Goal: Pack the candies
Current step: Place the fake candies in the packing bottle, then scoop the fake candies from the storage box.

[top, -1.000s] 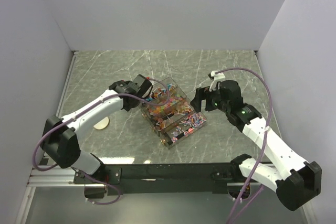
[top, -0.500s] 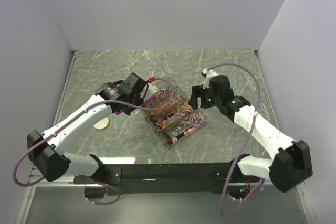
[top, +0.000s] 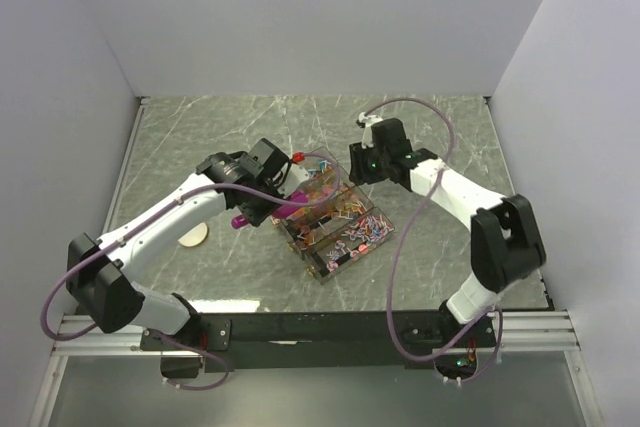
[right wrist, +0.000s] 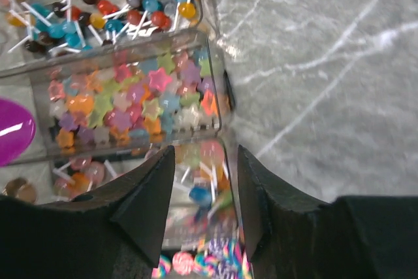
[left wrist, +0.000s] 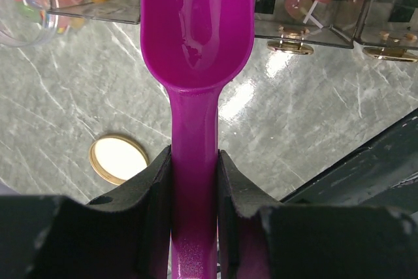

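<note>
1. Locate the candies (right wrist: 134, 106). They lie sorted by kind in the compartments of the clear box (top: 328, 269) at the middle of the table (top: 200, 137): star shapes in one compartment, stick sweets in those beside it.
2. Note the clear jar (left wrist: 16, 4) just beside the box. It appears to hold a few sweets already, but the frame edge cuts off its fill level.
3. Check the magenta scoop (left wrist: 196, 24). Its bowl is empty and reaches over the box's latched side, and its tip is out of frame. Judge this step as going in for a load, with most of the packing left to do.
4. Confirm the left gripper (left wrist: 194, 161): the jaws are narrow and clamped on the scoop handle.
5. Confirm the right gripper (right wrist: 204, 181): the jaws stand part-way apart and straddle the box's end wall. You cannot tell whether the pads touch it.
6. Observe the tan lid (left wrist: 117, 158) flat on the table, well apart from the jar. Closing is not yet done.
7. In the top view, the left wrist makes the jar hard to make out.
</note>
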Controlling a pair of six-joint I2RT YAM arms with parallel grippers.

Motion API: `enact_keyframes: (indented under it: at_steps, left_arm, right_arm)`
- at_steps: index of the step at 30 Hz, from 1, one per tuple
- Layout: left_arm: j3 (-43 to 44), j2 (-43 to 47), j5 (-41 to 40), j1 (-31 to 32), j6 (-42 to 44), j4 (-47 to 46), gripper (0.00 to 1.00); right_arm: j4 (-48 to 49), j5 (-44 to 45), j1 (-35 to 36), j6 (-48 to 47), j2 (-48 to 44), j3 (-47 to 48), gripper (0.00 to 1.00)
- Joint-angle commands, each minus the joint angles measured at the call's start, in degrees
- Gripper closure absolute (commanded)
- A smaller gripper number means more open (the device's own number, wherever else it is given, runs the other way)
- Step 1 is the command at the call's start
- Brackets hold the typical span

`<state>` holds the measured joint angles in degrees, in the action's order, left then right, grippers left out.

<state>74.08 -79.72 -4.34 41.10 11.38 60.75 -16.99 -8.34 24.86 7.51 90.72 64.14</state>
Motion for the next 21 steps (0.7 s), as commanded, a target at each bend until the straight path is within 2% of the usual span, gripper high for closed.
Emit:
enact_keyframes:
  at_steps: [1,10,11,14,18,21]
  left_arm:
    - [2.9,-1.5,0.6,0.3,-1.2,0.0,0.99]
    - [3.7,-5.5,-1.8,0.2,-1.4,0.6,0.99]
    - [3.4,-5.5,-1.9,0.2,-1.2,0.5,0.99]
    - [3.3,-5.5,-2.4,0.2,-1.4,0.9,0.99]
    - [3.1,-5.8,-3.7,0.2,-1.3,0.8,0.99]
    - [3.5,-5.7,-3.6,0.2,-1.4,1.0,0.99]
  right_arm:
    - [3.1,-1.9,-0.3,-2.5,3.8,3.8,0.51]
    - [3.9,-3.6,-0.2,-6.4,13.4,9.1,0.57]
    - [4.0,-3.7,-0.3,-7.0,14.0,9.3,0.63]
    - [3.8,-3.3,-0.2,-9.3,15.3,9.6,0.68]
    - [3.7,-4.8,0.4,-11.6,14.2,9.0,0.81]
    - [2.3,-3.4,1.4,-13.2,14.0,8.9,0.86]
